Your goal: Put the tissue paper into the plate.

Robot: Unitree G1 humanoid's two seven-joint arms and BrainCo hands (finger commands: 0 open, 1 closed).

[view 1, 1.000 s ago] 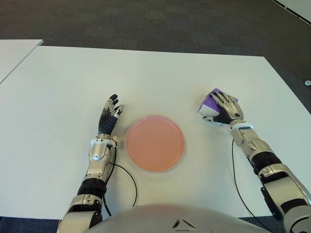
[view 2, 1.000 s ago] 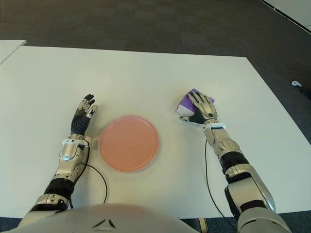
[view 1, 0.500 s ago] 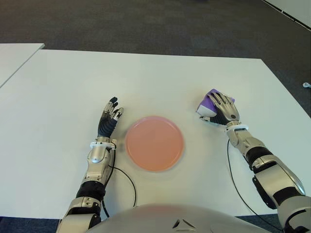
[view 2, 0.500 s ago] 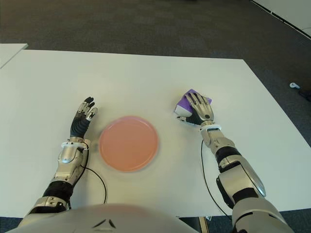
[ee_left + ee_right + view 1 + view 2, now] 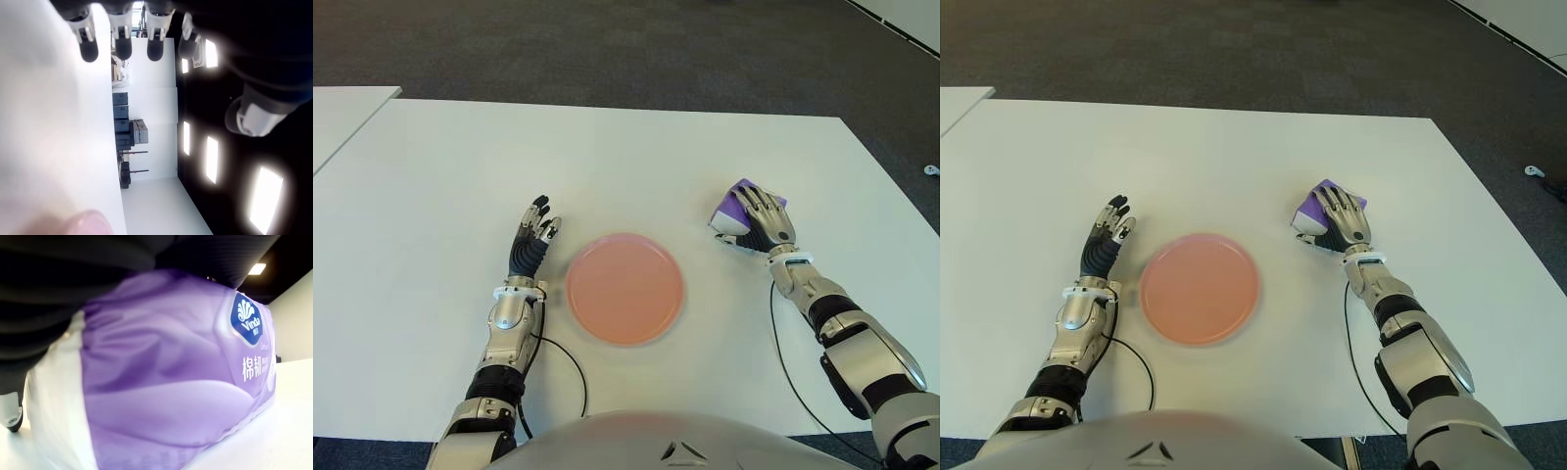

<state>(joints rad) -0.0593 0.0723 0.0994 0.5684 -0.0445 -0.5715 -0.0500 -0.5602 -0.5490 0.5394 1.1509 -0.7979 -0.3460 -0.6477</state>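
Right hand [image 5: 766, 221] covers tissue pack [image 5: 734, 208], plate [image 5: 625, 288] beside.

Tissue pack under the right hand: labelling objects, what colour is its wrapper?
Purple with white ends, on the soft plastic tissue pack; right wrist view shows it best.

Tissue paper pack [image 5: 734, 209]: purple and white soft plastic wrap, blue crest logo and white print on the purple face, one end white. Lies on the white counter [image 5: 636, 147] to the right of the plate, well apart from it, not in it. Right hand [image 5: 764, 223] covers its top, fingers draped over it; looks gripped, though contact underneath is hidden. Plate [image 5: 625, 288]: round, flat, salmon-pink, shallow rim, upright on the counter near the front edge, nothing on it.
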